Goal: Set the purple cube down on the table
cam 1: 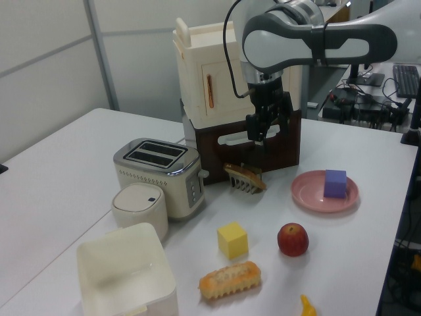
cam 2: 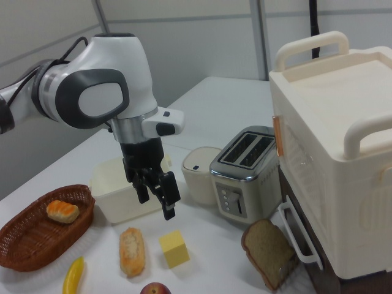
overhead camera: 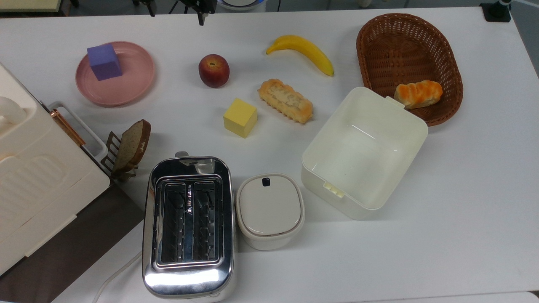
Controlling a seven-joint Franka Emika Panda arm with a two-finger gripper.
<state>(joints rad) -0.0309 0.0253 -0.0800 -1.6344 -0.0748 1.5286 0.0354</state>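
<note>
purple cube (overhead camera: 104, 61) on plate (overhead camera: 126, 90), bun (overhead camera: 418, 94) in basket (overhead camera: 387, 33)

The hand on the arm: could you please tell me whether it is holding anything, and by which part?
Nothing is held. The hand hangs open and empty above the table, while the small blue-violet foam cube sits apart on the round pink plate.

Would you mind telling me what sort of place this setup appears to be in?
Probably a robotics lab staged as a mock kitchen. A robot arm hangs over a white table set with a toaster, play food such as a banana, and foam cubes, while a desk with a keyboard stands behind.
</note>
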